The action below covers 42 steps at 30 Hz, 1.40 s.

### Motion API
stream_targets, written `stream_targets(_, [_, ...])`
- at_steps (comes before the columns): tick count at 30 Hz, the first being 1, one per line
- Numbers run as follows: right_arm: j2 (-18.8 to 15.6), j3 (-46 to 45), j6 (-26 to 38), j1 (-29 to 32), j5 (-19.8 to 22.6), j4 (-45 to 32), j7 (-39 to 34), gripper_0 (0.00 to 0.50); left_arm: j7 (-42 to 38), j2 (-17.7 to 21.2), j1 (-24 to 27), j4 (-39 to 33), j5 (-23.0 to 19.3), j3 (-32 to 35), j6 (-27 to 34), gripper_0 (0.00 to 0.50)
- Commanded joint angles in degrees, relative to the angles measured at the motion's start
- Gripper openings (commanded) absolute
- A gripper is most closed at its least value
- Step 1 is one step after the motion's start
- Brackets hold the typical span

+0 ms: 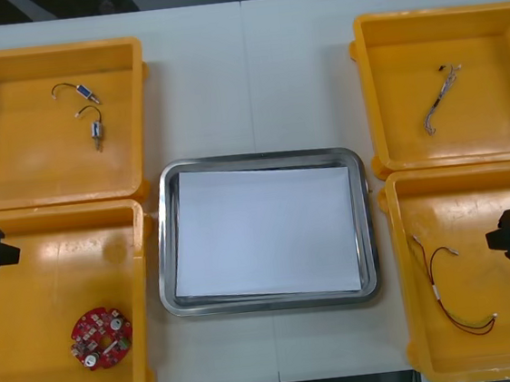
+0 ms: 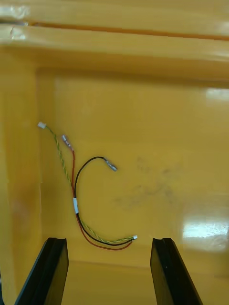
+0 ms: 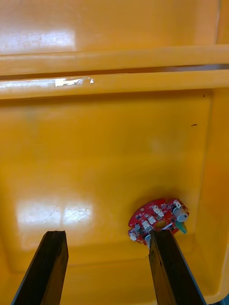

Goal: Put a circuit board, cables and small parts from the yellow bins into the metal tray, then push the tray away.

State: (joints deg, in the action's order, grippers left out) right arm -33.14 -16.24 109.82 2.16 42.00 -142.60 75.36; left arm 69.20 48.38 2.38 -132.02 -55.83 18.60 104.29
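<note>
Black, flat-sided jaws — 2 per arm

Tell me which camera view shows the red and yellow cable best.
The right wrist view: the red and yellow cable lies close, just beyond the open right end effector, every strand and connector distinct. The front view shows it small in the near right yellow bin. The left wrist view faces the circuit board instead.

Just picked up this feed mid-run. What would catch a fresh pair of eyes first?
The metal tray sits mid-table, white inside, with nothing loaded yet. The round red circuit board stands out in the near-left yellow bin, where the open left gripper hangs with the board by one finger. The open right gripper hangs over a red and yellow cable in the near-right yellow bin.
</note>
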Motion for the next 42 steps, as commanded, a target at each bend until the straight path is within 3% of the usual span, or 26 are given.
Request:
stream_targets(1, [1.6, 4.4, 0.2, 2.2, -2.4, -3.1, 2.1, 0.5, 6.7, 1.1, -4.0, -3.2, -0.9, -2.6, -5.2, 0.5])
stream_targets(5, [1.6, 7.1, 0.2, 5.1, -4.8, -3.3, 2.9, 0.5, 7.8, 1.2, -6.8, -3.9, -0.8, -4.8, -10.4, 0.5])
stream_targets(22, [3.1, 16.9, -12.3, 12.6, -16.2, -2.2, 3.6, 0.5, 23.0, 4.0, -20.7, -4.1, 0.3, -11.5, -33.5, 0.5])
stream_targets(27, [3.1, 18.0, -18.0, 13.8, -16.5, 0.9, 3.6, 0.5, 26.5, 5.2, -23.4, -4.0, 1.3, -13.2, -38.1, 0.5])
stream_targets(42, [2.9, 20.8, -29.2, 15.9, -16.5, 9.3, 5.2, 0.5, 31.2, 5.5, -27.4, -1.5, 15.8, -24.6, -55.5, 0.5])
